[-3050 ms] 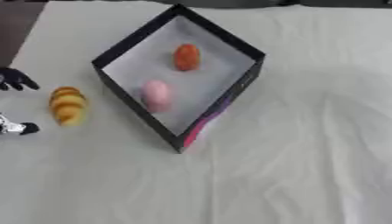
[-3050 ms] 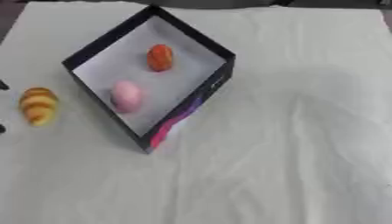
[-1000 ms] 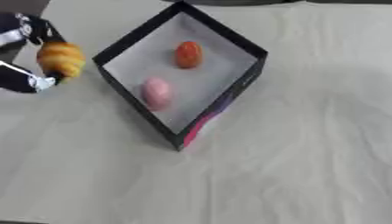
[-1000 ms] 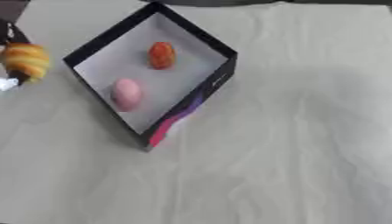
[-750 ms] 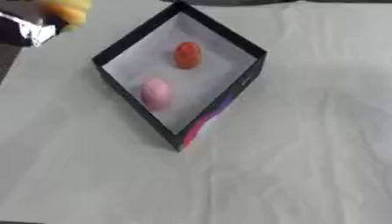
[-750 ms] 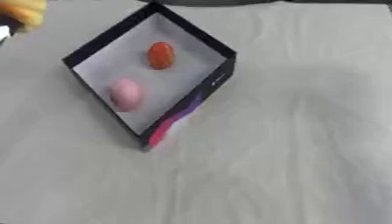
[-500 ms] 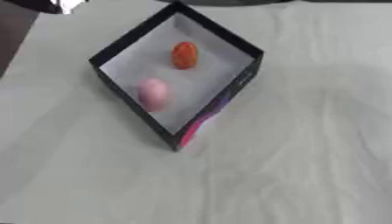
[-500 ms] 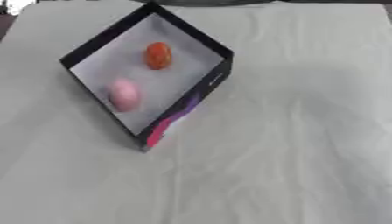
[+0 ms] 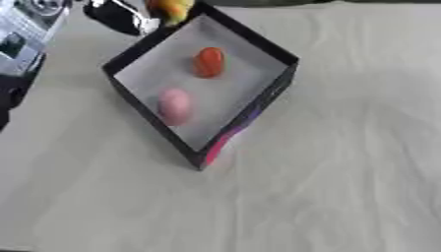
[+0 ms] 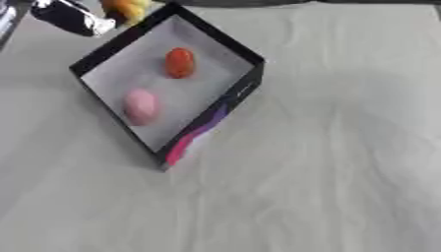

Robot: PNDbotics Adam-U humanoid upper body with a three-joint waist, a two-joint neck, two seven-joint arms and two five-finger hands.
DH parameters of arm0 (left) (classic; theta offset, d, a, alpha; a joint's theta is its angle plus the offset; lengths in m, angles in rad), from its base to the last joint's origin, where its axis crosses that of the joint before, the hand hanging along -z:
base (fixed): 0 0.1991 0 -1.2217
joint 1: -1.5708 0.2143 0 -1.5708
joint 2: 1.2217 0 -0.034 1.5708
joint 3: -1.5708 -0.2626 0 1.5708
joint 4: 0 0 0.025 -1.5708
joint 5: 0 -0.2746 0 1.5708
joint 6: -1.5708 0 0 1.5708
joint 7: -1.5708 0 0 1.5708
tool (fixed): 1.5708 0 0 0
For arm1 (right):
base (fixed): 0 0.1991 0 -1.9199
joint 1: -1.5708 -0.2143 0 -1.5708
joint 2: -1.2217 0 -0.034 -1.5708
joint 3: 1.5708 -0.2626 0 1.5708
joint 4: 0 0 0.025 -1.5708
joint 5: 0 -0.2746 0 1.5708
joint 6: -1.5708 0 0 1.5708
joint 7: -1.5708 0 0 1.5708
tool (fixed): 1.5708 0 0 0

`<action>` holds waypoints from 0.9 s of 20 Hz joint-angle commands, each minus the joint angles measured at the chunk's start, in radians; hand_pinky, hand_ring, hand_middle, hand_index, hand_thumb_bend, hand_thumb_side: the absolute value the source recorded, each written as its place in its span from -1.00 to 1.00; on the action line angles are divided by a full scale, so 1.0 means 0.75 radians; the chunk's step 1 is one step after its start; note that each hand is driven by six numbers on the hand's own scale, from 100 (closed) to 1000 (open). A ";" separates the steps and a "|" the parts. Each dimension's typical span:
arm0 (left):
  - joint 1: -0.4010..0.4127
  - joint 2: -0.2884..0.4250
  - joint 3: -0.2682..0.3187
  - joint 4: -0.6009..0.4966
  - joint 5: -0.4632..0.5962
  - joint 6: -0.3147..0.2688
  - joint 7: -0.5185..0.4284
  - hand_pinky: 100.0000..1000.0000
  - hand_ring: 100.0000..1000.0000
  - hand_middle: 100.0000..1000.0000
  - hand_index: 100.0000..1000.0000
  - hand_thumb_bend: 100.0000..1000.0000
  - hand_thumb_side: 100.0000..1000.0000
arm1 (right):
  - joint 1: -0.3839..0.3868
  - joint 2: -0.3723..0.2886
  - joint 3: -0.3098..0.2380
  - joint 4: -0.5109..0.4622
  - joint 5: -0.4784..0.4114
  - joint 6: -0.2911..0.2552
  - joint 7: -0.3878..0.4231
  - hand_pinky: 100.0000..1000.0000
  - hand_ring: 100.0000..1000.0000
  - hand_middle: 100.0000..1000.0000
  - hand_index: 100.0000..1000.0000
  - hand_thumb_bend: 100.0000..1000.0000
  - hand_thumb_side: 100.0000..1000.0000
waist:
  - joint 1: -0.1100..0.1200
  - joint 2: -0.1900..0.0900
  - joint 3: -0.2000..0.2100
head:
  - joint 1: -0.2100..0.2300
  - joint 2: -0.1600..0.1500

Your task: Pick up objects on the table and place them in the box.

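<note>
A black box [image 9: 258, 103] with a white floor stands askew on the pale cloth. On its floor lie an orange-red oval thing [image 9: 208, 62] and a pink oval thing [image 9: 174, 105]. My left hand [image 9: 116, 17], black with a white part, is at the top left, just outside the box's far corner. It is shut on a yellow-orange bread-like thing [image 10: 125, 9], which hangs at the picture's top edge over that corner's rim. My right hand shows in neither view.
The pale cloth [image 9: 344, 162] spreads wide to the right of the box and in front of it. The white part of my left arm shows at the far left edge, with a dark part of the arm below it.
The bread lay on the cloth left of the box. My left hand took it, lifted it up to the top edge, and now holds it by the box's far corner.
</note>
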 commanded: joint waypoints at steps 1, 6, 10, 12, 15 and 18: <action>-0.012 -0.016 -0.005 0.056 -0.042 -0.047 -0.025 0.53 0.46 0.40 0.36 -0.81 -0.75 | -0.020 -0.046 -0.003 -0.017 -0.008 -0.003 0.010 0.70 0.58 0.19 0.53 -1.00 -0.09 | 0.010 -0.043 -0.003 | 0.003 -0.017; -0.001 -0.048 -0.016 0.120 -0.095 -0.108 -0.068 0.64 0.60 0.55 0.66 -0.56 -0.20 | -0.026 -0.045 0.000 -0.016 -0.010 -0.003 0.014 0.70 0.58 0.19 0.52 -1.00 -0.09 | 0.010 -0.042 -0.005 | 0.003 -0.017; 0.009 -0.037 0.006 0.088 -0.101 -0.123 -0.097 0.73 0.71 0.69 0.89 -0.02 0.52 | -0.027 -0.047 0.002 -0.018 -0.011 -0.004 0.016 0.70 0.58 0.19 0.52 -1.00 -0.10 | 0.010 -0.045 -0.005 | -0.004 -0.009; 0.018 -0.015 0.039 0.023 -0.074 -0.136 -0.108 0.74 0.71 0.70 0.90 0.04 0.65 | -0.023 -0.049 -0.001 -0.017 -0.011 -0.004 0.015 0.70 0.58 0.19 0.53 -1.00 -0.09 | 0.010 -0.047 -0.001 | -0.008 -0.005; 0.035 0.035 0.108 -0.088 0.011 -0.113 -0.096 0.75 0.70 0.70 0.90 -0.16 0.70 | -0.015 -0.051 -0.004 -0.015 -0.011 -0.003 0.012 0.70 0.58 0.19 0.53 -1.00 -0.10 | 0.009 -0.049 0.005 | -0.020 -0.002; 0.082 0.111 0.215 -0.257 0.178 -0.017 0.017 0.77 0.68 0.71 0.80 -0.87 0.30 | -0.002 -0.055 -0.011 -0.018 -0.008 -0.007 0.006 0.70 0.58 0.19 0.53 -1.00 -0.11 | 0.007 -0.051 0.016 | -0.047 0.007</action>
